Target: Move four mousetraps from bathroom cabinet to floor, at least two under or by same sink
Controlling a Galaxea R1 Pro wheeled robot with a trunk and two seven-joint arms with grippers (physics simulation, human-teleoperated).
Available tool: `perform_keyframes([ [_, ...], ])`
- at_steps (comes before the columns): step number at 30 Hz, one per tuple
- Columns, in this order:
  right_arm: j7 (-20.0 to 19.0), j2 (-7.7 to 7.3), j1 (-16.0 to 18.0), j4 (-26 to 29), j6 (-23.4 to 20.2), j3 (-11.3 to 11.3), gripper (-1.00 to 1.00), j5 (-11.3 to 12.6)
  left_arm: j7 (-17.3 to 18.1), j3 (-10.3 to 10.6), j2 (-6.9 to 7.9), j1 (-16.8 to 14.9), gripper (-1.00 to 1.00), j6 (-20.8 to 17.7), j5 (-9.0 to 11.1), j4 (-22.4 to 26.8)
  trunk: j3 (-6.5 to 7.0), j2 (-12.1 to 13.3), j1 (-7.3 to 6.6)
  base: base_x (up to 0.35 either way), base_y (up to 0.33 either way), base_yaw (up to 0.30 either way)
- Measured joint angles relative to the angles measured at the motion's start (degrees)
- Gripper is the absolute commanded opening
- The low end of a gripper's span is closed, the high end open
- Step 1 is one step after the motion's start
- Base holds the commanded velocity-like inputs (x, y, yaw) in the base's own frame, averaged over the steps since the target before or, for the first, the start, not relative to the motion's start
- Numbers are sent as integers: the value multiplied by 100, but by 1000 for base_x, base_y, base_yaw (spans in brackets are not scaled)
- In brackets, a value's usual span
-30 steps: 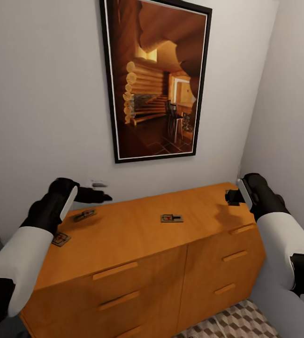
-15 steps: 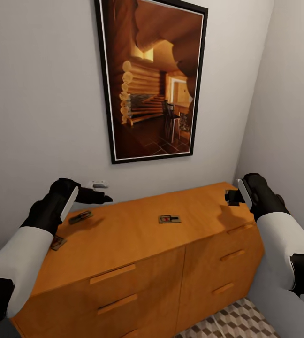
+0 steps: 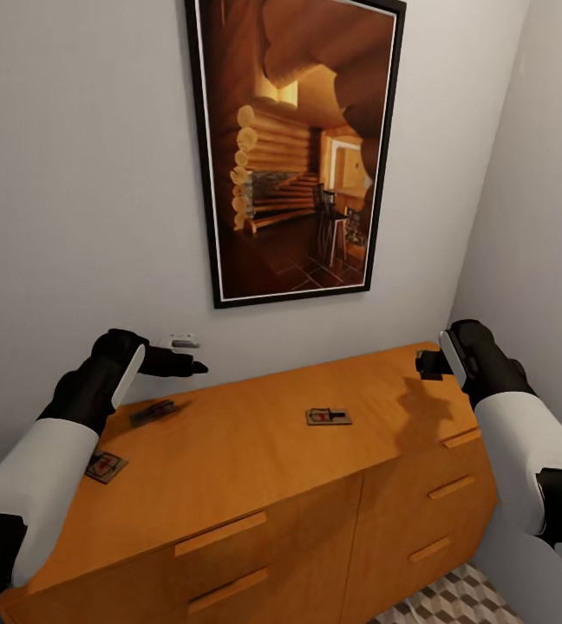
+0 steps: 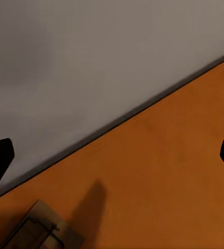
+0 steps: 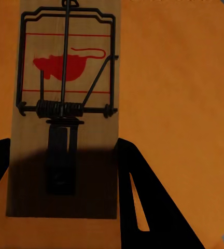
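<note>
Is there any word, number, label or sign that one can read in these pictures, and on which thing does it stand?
No readable word or number anywhere.
Mousetrap on the cabinet: a red mouse silhouette between red lines, no lettering.
Other mousetraps: red marks too small to read.
Framed picture: a log interior, no text.

The cabinet point(image 3: 255, 451) is smooth, satin orange-brown wood. The trap point(image 5: 65, 109) is pale matt wood with dark metal wire.
</note>
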State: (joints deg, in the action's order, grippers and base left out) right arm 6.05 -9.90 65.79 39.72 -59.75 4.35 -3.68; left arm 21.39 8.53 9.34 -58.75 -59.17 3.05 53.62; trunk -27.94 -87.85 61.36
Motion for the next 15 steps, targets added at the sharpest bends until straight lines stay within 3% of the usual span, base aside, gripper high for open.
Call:
perform_keyframes([
  [6, -1, 3, 0, -2, 0, 0, -100, 6, 0, 2, 0, 0, 100, 0, -1, 6, 0, 0, 0, 20, 3, 0],
  [12, -1, 3, 0, -3, 0, 0, -100, 7, -36, 5, 0, 0, 100, -83, -8, -11, 0, -3, -3, 209, 0, 0],
  [13, -1, 3, 0, -3, 0, 0, -100, 7, -74, 12, 3, 8, 100, -66, -100, -13, -1, -4, -4, 173, 0, 0],
  [15, -1, 3, 0, -2, 0, 0, -100, 8, -18, 12, 2, 2, 100, -58, -18, -4, -1, -1, -1, 99, 0, 0],
])
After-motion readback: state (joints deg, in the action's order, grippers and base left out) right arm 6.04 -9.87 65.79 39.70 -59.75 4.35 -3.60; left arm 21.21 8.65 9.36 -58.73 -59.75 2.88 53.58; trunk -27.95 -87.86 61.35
